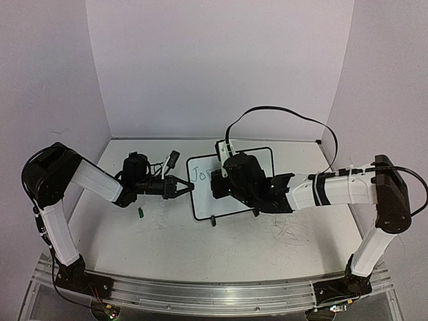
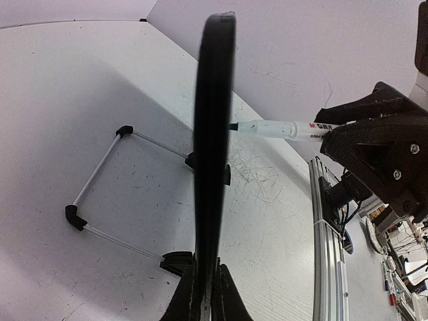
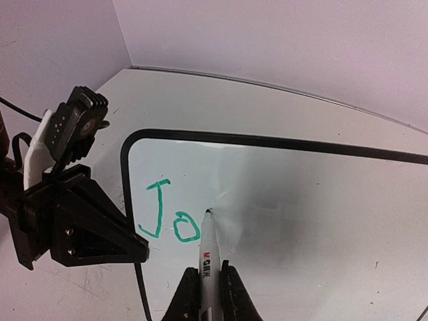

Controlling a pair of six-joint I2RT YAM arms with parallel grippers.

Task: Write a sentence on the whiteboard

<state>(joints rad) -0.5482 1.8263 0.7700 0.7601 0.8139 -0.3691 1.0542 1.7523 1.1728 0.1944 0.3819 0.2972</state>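
The whiteboard (image 1: 202, 198) stands propped near the table's middle; the left wrist view shows it edge-on as a black bar (image 2: 212, 134). My left gripper (image 1: 189, 187) is shut on its left edge (image 2: 207, 284). My right gripper (image 3: 207, 281) is shut on a white marker (image 3: 206, 251), and the same gripper shows in the top view (image 1: 224, 175). The marker's tip rests on the whiteboard face (image 3: 301, 200), just right of the green letters "Jo" (image 3: 170, 214), the only part of the sentence in view. The marker also shows from the side (image 2: 281, 128).
A small green cap (image 1: 142, 212) lies on the table below the left arm. The board's wire stand with black feet (image 2: 100, 180) reaches out behind it. Faint scribble marks (image 2: 257, 175) cover the tabletop. White walls close in the back and sides.
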